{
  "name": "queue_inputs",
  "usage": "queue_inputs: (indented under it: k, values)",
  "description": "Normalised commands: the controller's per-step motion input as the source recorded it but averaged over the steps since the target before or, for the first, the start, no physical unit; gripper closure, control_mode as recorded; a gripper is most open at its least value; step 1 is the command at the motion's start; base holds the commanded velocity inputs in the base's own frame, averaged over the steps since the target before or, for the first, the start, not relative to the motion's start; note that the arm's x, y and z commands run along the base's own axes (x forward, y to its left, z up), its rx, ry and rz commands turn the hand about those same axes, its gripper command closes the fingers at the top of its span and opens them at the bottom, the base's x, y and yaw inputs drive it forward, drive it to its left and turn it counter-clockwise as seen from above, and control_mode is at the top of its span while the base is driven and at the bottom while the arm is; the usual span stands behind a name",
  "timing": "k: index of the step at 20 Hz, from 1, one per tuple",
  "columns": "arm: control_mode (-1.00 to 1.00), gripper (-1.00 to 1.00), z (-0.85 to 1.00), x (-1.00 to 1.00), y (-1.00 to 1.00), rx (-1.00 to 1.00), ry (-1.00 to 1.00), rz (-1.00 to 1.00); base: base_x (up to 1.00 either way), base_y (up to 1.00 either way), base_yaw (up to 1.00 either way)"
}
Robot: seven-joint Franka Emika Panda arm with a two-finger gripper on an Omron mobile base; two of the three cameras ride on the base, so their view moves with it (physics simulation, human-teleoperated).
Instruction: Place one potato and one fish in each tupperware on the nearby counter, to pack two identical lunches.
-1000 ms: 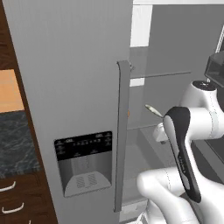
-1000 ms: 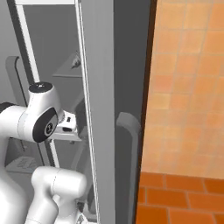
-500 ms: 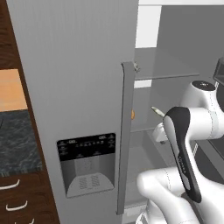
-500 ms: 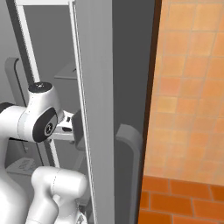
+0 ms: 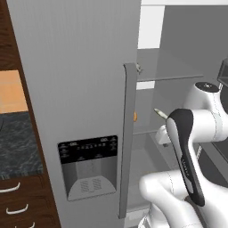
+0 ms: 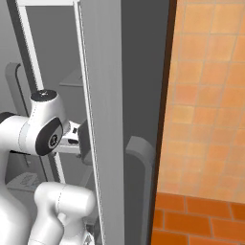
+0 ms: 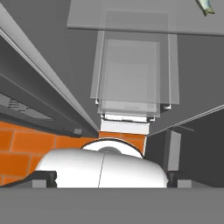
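left base view: fridge door (image 5: 84, 89) dispenser panel (image 5: 87, 147) writing unreadable | potato (image 5: 135, 116) on shelf | hand state unclear

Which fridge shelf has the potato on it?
The lower glass shelf: the potato peeks out beside the door handle, with a fish near it.

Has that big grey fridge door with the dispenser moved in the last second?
No: the grey fridge door has its vertical handle shifted rightward in the picture together with the dark marbled counter, because the view moved.
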Motion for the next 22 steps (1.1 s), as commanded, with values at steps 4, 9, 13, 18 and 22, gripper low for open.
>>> queue_inputs:
  k: [4, 9, 13, 18, 22]
  values:
    - [1.00, -1.00, 0.00, 0.00, 0.00, 0.00, 0.00, 0.00, 0.00, 0.00, 0.00]
    - [-1.00, -1.00, 0.23, -0.01, 0.08, 0.00, -0.10, 0.02, 0.00, 0.00, 0.00]
    - [-1.00, -1.00, 1.00, 0.14, 0.15, -0.14, -0.34, 0.06, 0.00, 0.00, 0.00]
    - [-1.00, -1.00, 1.00, 0.40, 0.05, -0.20, -0.35, 0.07, 0.00, 0.00, 0.00]
    - [-1.00, -1.00, 1.00, 0.54, 0.00, -0.14, -0.38, 0.04, 0.00, 0.00, 0.00]
